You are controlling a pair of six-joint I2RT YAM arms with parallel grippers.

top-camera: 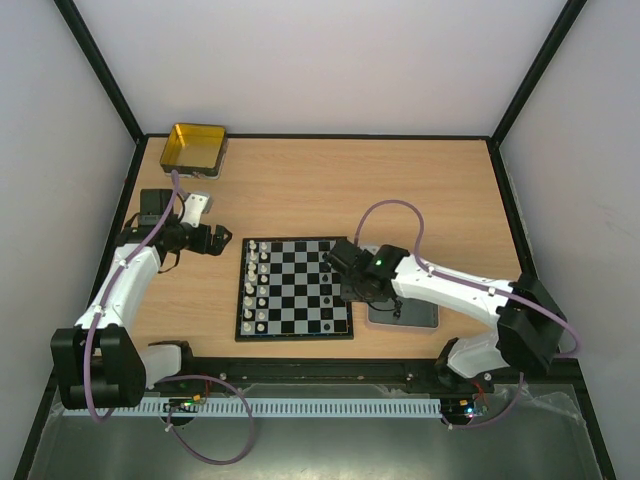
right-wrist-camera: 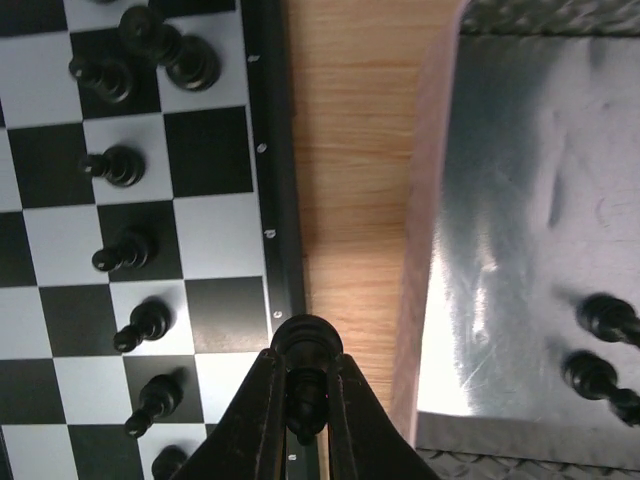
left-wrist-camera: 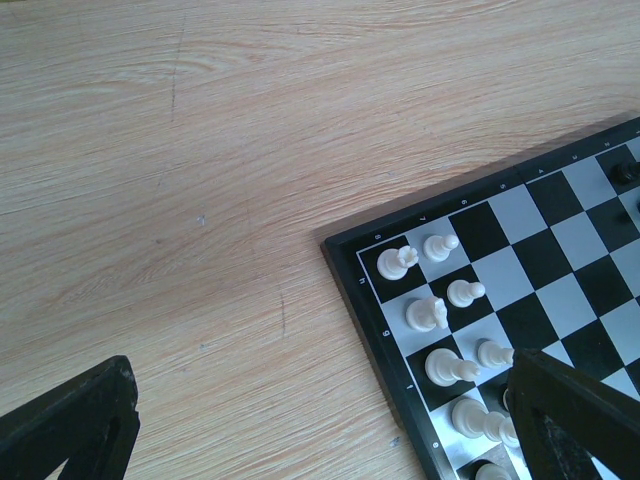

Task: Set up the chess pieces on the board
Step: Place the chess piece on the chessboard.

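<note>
Light wood-grain tabletop (top-camera: 320, 190), white walls, and the small black-and-white chequered chessboard (top-camera: 300, 290) is sitting mid-table. My right gripper (right-wrist-camera: 305, 400) is pinching a tiny black chess piece (right-wrist-camera: 306, 345), hanging over the board's rim beside the grey metal tray (right-wrist-camera: 520, 250). I'm thinking: carry it inward over an empty edge square and lower it straight, without clipping the black pawns (right-wrist-camera: 125, 250). My left gripper (left-wrist-camera: 320, 425) is idling wide open by the white pieces (left-wrist-camera: 430, 312).

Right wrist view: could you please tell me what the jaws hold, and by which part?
A black chess piece, pinched by its body just below the rounded head.
</note>
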